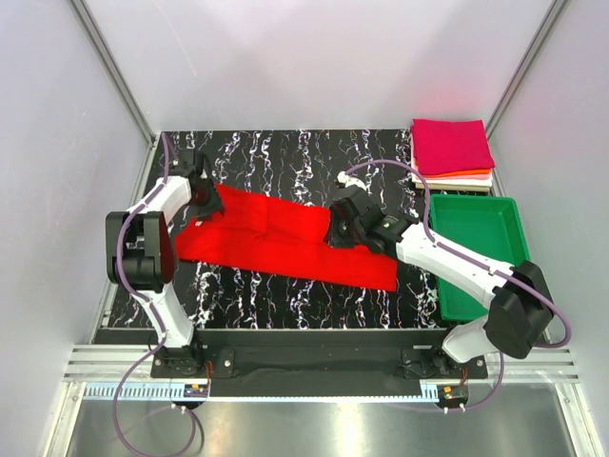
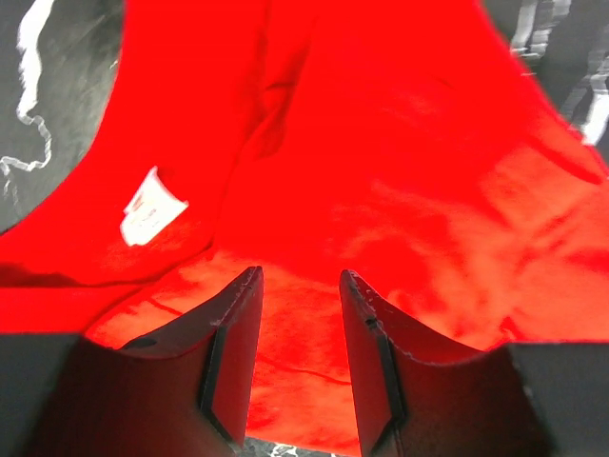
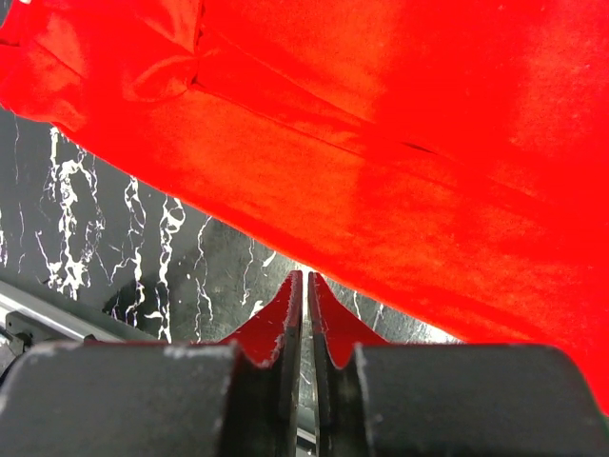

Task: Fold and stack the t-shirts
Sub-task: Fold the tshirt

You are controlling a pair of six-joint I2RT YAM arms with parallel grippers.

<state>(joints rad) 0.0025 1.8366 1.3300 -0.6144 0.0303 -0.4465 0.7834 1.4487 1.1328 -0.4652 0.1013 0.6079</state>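
A bright red t-shirt (image 1: 285, 238) lies spread flat across the black marbled table, running from left to right. My left gripper (image 1: 204, 196) is at the shirt's far left corner. In the left wrist view it (image 2: 300, 286) is open, its fingers (image 2: 233, 343) straddling red cloth (image 2: 381, 162), with a white label (image 2: 152, 205) to the left. My right gripper (image 1: 343, 228) is above the shirt, right of the middle. In the right wrist view it (image 3: 304, 278) is shut with nothing between the tips, which appear just short of the cloth's edge (image 3: 381, 190). Folded shirts are stacked at the back right, magenta (image 1: 452, 145) on top, orange (image 1: 461, 174) and white below.
A green plastic tray (image 1: 509, 214) stands at the right, just in front of the folded stack. White walls enclose the table on three sides. Bare black marbled table (image 1: 285, 157) shows behind the shirt and in front of it (image 1: 285, 300).
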